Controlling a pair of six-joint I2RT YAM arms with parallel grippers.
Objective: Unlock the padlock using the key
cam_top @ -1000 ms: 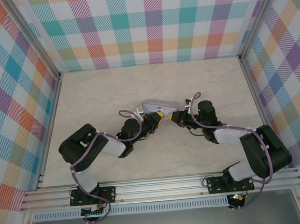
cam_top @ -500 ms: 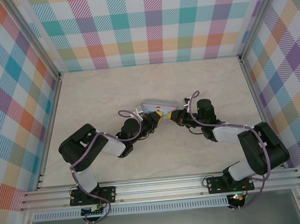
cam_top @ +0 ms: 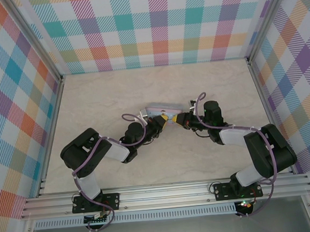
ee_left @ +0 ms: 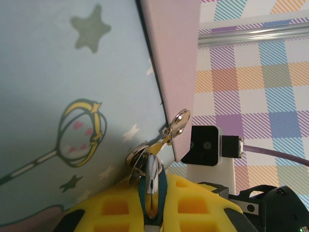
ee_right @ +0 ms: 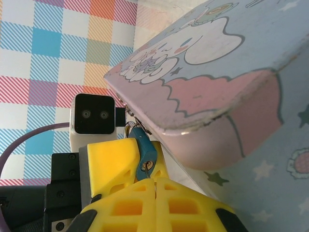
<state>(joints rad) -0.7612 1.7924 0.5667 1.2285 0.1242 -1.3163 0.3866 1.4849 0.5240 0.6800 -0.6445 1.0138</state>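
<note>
Padlock (ee_right: 144,160) is not yet unlocked: left end effector (ee_left: 151,191) grips it by the tin (ee_right: 217,63), closed right end effector (ee_right: 155,186) is at its keyhole.

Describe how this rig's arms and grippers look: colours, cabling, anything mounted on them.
The left arm and right arm are black with pale grey-white covers on the long links. A purple cable loops along each. The left gripper and right gripper have bright yellow fingers moulded in a square grid. A small white-and-black camera sits at each wrist.
</note>
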